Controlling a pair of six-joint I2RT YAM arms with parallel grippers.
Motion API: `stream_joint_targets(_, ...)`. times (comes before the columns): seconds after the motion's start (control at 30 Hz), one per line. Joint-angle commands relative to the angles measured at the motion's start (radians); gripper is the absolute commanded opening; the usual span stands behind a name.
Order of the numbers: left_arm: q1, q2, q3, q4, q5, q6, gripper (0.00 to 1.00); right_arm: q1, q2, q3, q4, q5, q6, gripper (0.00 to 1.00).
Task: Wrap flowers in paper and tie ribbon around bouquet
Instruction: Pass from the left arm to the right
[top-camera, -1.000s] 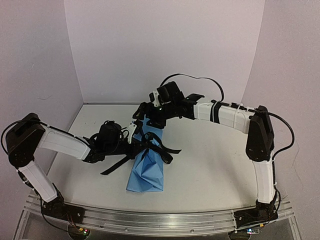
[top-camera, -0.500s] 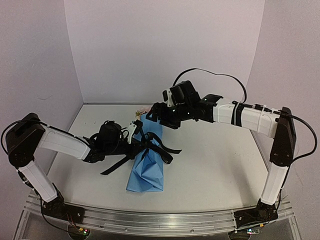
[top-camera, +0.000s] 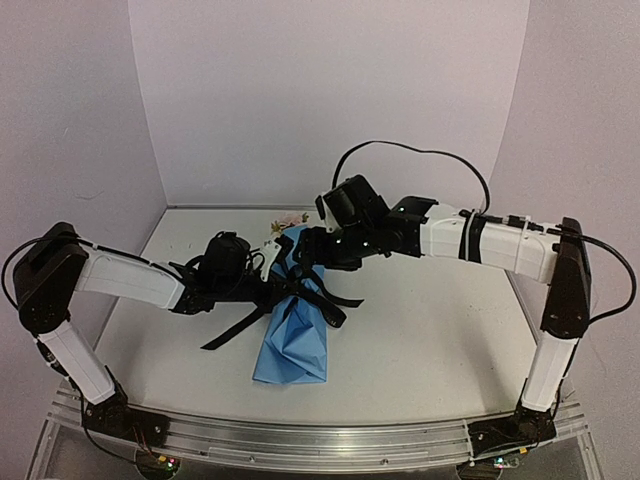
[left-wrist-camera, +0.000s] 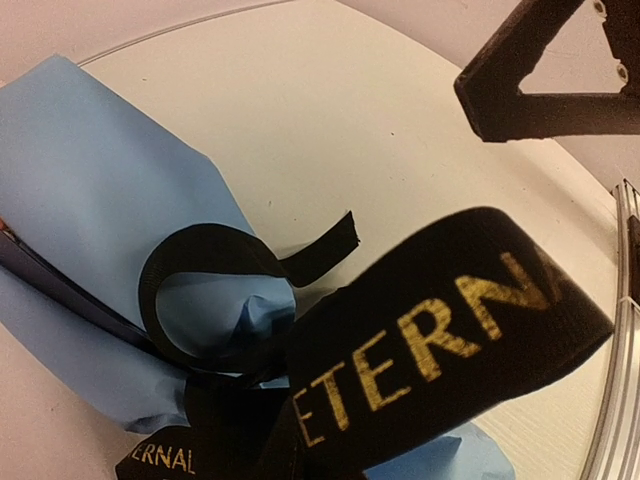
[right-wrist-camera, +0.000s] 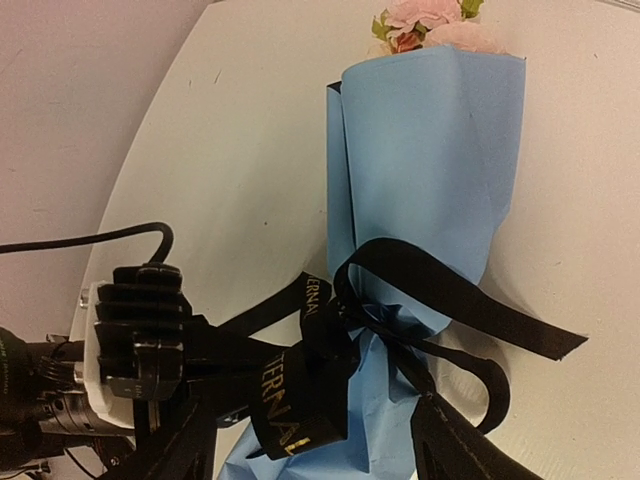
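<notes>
ribbon (right-wrist-camera: 300, 390) looks floppy, slick: you take a free end | bouquet (right-wrist-camera: 430, 150) likely light, crushable | your left end effector (right-wrist-camera: 225, 350) pinches ribbon | right end effector (right-wrist-camera: 318, 450) spread wide, empty

The left arm (top-camera: 125, 280) and right arm (top-camera: 500, 250) have white shells, black joints, thin black cables and black fingers (left-wrist-camera: 540, 115).

This looks like a robotics lab test cell, not a home or a shop. A plain white counter (top-camera: 430, 340) is boxed in by bare, pale lavender backdrop walls (top-camera: 330, 90). An aluminium rail (top-camera: 330, 437) along its near edge carries the left arm (top-camera: 120, 280) and the right arm (top-camera: 490, 240), with a black cable (top-camera: 420, 152) looping free. Small lights (top-camera: 165, 463) glow by the rail, perhaps status LEDs.
</notes>
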Motion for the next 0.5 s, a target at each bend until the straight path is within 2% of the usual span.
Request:
stream_joint_targets(0.0, -0.002, 0.012, 0.056, -0.035, 0.012, 0.036, 0.01, 0.014, -0.008, 0.026, -0.031, 0.083, -0.034, 0.7)
stream_joint_targets(0.13, -0.002, 0.014, 0.062, -0.051, 0.001, 0.044, 0.01, 0.014, -0.004, 0.062, -0.076, 0.085, 0.043, 0.67)
stream_joint_targets(0.47, -0.003, 0.023, 0.081, -0.073, -0.032, 0.063, 0.01, 0.01, -0.012, 0.062, -0.109, 0.015, 0.453, 0.64)
